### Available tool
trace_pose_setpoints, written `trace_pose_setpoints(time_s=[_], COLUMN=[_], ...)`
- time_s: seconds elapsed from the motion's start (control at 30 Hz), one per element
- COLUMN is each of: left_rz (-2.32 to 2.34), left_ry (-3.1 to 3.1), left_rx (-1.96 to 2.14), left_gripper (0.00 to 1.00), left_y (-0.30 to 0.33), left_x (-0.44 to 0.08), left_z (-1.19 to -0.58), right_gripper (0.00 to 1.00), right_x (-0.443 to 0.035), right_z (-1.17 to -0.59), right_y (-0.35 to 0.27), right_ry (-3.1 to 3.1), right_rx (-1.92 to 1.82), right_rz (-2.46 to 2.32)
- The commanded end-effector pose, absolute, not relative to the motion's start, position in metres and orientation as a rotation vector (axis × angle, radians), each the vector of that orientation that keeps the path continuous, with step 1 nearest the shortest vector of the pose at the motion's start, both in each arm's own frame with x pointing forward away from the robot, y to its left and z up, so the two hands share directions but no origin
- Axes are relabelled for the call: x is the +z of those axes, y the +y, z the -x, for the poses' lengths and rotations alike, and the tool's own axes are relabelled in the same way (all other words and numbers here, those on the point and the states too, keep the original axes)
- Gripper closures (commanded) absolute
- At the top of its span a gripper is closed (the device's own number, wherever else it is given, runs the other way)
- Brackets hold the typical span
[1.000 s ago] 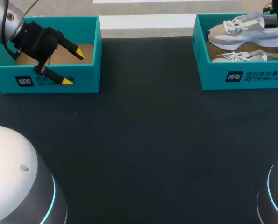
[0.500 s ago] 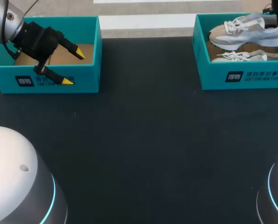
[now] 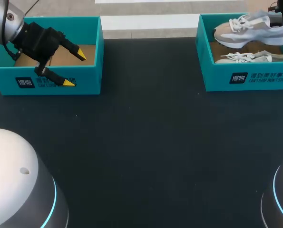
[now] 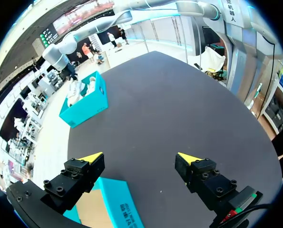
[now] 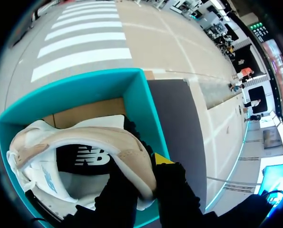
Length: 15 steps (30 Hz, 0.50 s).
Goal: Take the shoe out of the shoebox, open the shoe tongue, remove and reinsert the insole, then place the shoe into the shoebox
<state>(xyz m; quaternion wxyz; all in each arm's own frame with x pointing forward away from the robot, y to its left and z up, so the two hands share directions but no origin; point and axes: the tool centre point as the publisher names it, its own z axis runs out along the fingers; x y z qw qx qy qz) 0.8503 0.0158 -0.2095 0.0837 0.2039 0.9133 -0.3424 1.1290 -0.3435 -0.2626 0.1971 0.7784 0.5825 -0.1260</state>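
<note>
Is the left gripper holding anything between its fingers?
No, the left gripper is open, and only the left shoebox and the table show between its yellow tips.

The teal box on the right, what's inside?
Two shoes: the upper shoe, gripped at its heel by the right tool, and the lower shoe lying flat. They hide much of the floor of the box.

Table (image 3: 146, 142): left shoebox (image 3: 46, 80) far left, left gripper (image 3: 74, 69) over its front wall; right shoebox (image 3: 246, 78) far right, lower shoe (image 3: 253, 58) inside, upper shoe (image 3: 248, 31) above
</note>
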Motion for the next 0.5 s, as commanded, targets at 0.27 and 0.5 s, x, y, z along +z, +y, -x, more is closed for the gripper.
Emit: trace_pose_setpoints(time_s=[0.27,0.5], left_rz=[-0.608,-0.608], left_ry=[2.727,2.727], left_rx=[-1.017,-1.017], left_gripper=[0.0,0.0], left_y=[0.016,0.016], left_x=[-0.209,-0.209], left_z=[-0.849,-0.849], right_gripper=[1.0,1.0], right_x=[-0.268,-0.277], right_z=[-1.138,-1.142], right_y=[-0.347,-0.348], right_ry=[1.64,1.651], right_rx=[-0.344,-0.35], right_rz=[-2.184,-2.171])
